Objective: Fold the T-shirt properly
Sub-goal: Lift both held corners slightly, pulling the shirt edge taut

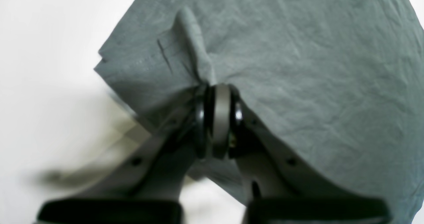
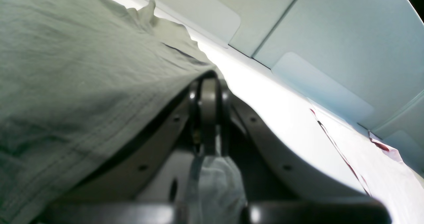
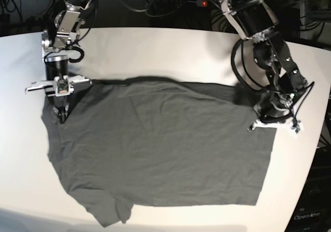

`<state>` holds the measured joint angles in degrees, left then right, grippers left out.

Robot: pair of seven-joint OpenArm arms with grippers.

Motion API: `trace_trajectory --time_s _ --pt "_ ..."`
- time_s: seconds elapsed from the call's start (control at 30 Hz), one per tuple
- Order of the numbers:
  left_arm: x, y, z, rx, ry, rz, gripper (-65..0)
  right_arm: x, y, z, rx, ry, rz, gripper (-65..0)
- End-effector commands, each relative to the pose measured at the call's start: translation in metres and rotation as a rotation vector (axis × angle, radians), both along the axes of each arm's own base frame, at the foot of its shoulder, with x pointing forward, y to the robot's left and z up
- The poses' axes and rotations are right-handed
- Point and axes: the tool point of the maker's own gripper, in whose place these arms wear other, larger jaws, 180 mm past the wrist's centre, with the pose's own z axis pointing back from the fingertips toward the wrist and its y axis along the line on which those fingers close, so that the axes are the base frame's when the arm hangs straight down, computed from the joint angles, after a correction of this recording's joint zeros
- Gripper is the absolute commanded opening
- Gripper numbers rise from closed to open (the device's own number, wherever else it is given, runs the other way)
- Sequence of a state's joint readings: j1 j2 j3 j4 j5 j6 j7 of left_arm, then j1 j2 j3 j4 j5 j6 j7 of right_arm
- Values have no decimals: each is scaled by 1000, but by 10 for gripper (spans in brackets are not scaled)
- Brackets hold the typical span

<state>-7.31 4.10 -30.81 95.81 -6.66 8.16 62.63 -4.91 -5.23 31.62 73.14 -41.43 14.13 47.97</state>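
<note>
The dark grey T-shirt (image 3: 160, 149) lies spread flat on the white table, its sleeves toward the left of the base view. My left gripper (image 3: 265, 119) is at the shirt's right edge near the back corner. In the left wrist view that gripper (image 1: 217, 89) is shut on a pinched ridge of the T-shirt (image 1: 298, 68), next to a small stitched mark (image 1: 164, 51). My right gripper (image 3: 62, 116) is at the far left sleeve. Seen from the right wrist, it (image 2: 208, 78) is shut with the T-shirt (image 2: 66, 68) draped over its left finger and cloth caught between the fingers.
The white table (image 3: 155, 51) runs beyond the shirt on all sides, its curved edge close on the right. Cables and dark equipment (image 3: 155, 4) stand behind the table. The right wrist view shows pale panels (image 2: 314, 35) and a thin red line (image 2: 331, 141) on the surface.
</note>
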Motion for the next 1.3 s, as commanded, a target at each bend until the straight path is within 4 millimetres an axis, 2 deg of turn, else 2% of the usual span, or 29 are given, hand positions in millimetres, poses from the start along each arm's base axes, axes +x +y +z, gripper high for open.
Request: trace_trajectory --time_s 0.0,0.33,0.73,0.9,1.03,1.13,1.27 --pt "11 5 18 23 -59 3 -621 6 0 16 3 -57 17 -650" --pt "4 29 17 39 -53 53 -621 23 6 28 43 -80 56 -650" --pt "17 28 31 -32 -130 44 -621 39 11 42 56 -119 76 -650" --pt "26 24 30 -53 -131 39 -621 49 16 37 111 -105 103 -650" --pt "30 22 24 -70 -118 37 -621 50 11 36 102 -98 105 -650" --pt "37 21 28 -75 -132 34 -621 51 10 34 100 -85 100 -650" --pt "45 21 37 -71 -157 34 -621 66 5 40 98 -74 79 -650"
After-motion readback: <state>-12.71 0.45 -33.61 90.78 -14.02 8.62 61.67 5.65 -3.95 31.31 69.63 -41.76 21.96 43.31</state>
